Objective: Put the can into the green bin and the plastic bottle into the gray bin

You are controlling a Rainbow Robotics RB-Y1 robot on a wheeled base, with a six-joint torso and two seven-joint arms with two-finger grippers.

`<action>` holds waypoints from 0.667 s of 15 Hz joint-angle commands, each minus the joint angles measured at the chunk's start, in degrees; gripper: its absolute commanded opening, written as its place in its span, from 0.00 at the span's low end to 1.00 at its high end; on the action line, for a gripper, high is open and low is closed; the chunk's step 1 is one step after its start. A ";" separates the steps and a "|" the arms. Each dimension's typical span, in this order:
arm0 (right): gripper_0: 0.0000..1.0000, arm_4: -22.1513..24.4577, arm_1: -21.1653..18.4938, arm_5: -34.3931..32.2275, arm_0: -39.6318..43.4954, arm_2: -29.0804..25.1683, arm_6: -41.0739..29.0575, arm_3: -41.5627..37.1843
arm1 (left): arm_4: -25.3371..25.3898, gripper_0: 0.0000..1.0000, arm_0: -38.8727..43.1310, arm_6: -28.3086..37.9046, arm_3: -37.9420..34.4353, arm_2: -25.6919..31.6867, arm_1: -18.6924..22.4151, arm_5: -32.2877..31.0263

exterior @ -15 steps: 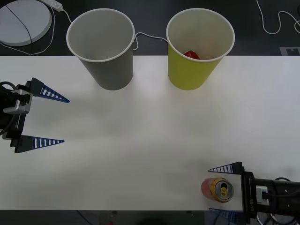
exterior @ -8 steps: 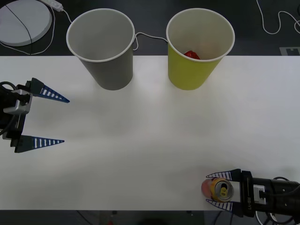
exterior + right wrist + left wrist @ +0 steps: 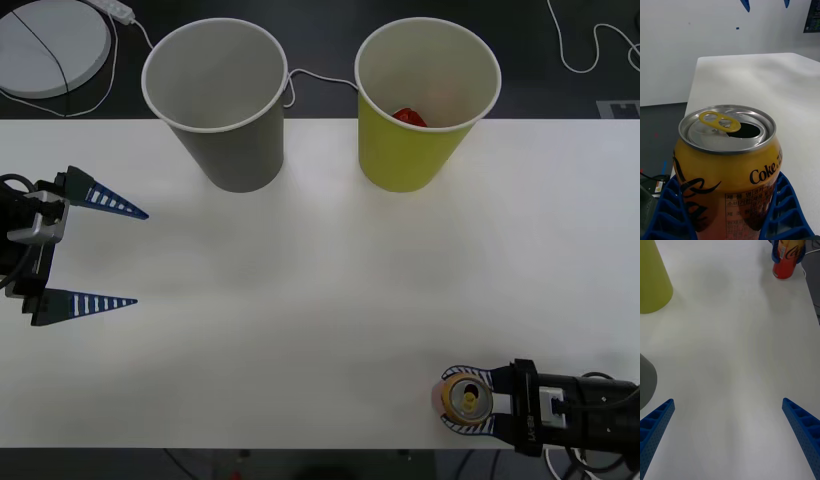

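At the table's near right corner, the blue ribbed fingers (image 3: 784, 208) of the right gripper (image 3: 466, 400) are pressing against both sides of the can (image 3: 463, 397), closed snugly around its body. The can is standing upright on the white table (image 3: 320, 300), its gold top facing up with the tab and open mouth showing in the right wrist view, where the gold upper band and the word "Coke" are sitting between the two fingers. From the left wrist view the can (image 3: 787, 258) is showing its red lower body resting on the tabletop, with the blue fingers wrapping its upper part.

Across the table, at its left edge, the left gripper (image 3: 92, 252) is hovering with its fingers spread wide apart and holding nothing.

At the far side of the table, the gray bin (image 3: 225, 150) and the green bin (image 3: 410, 155) are standing upright side by side, near each other but apart, the gray one to the left. Something red (image 3: 408, 117) is lying inside the green bin; what it is cannot be told. Both bins are standing well apart from the can.
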 commanded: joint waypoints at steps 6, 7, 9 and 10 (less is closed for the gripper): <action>0.00 9.94 -1.67 -1.05 -0.13 -8.00 -17.05 -11.78 | 0.00 1.00 0.00 0.00 0.00 0.00 0.00 0.00; 0.00 11.70 -1.84 -1.49 -0.04 -9.58 -20.12 -14.16 | 0.00 1.00 0.00 0.00 0.00 0.00 0.00 0.00; 0.00 14.87 -1.93 -1.93 0.66 -12.57 -26.10 -19.08 | 0.00 1.00 0.00 0.00 0.00 0.00 0.00 0.00; 0.00 16.54 -2.02 -2.20 1.19 -14.24 -30.14 -22.24 | 0.00 1.00 0.00 0.00 0.00 0.00 0.00 0.00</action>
